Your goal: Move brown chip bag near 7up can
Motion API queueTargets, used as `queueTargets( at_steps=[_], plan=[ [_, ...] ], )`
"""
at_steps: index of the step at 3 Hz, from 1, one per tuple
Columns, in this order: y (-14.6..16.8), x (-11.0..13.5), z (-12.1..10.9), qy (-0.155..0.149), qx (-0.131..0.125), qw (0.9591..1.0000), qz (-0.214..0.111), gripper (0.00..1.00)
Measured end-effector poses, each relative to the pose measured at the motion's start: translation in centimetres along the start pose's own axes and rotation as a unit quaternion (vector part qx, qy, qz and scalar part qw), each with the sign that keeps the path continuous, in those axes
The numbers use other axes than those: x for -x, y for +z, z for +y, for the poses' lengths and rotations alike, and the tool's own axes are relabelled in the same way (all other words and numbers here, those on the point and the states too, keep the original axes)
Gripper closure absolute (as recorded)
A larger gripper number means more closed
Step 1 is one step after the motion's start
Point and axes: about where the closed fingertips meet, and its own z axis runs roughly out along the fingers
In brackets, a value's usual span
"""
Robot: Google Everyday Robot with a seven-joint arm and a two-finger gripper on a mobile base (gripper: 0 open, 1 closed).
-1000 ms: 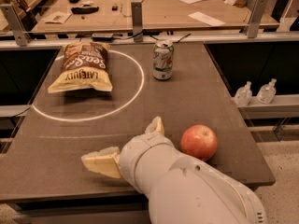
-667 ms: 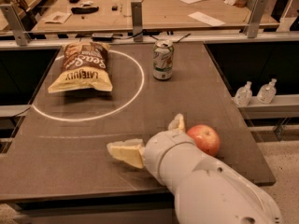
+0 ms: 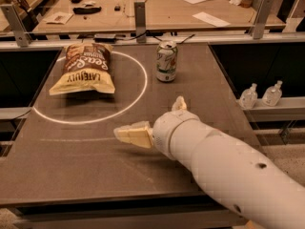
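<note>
1. A dark, matte counter (image 3: 71, 175) fills the foreground, with a thin white circle (image 3: 143, 87) painted on its far left part.
2. A metal rail (image 3: 214, 38) runs along its back edge, carrying upright posts (image 3: 139, 15).
3. Beyond the rail stands a wooden table (image 3: 157, 8) with loose papers (image 3: 209, 18) on it.
4. At the right, a lower shelf (image 3: 281, 109) holds two small clear bottles (image 3: 249, 97); below it is speckled floor (image 3: 286, 151).
5. The light is warm and dim.
6. The gripper (image 3: 148, 116) hangs over the counter's near middle, jaws spread wide.
</note>
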Motion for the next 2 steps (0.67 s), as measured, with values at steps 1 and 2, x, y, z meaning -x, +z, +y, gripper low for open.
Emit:
queueTargets(
  at_steps=[1,2],
  plan=[
    [3.1,0.1,0.2,0.003,0.031,0.9995,0.003,0.00],
    [5.2,-1.1,0.6,0.016,0.025,0.9995,0.005,0.00]
  ],
)
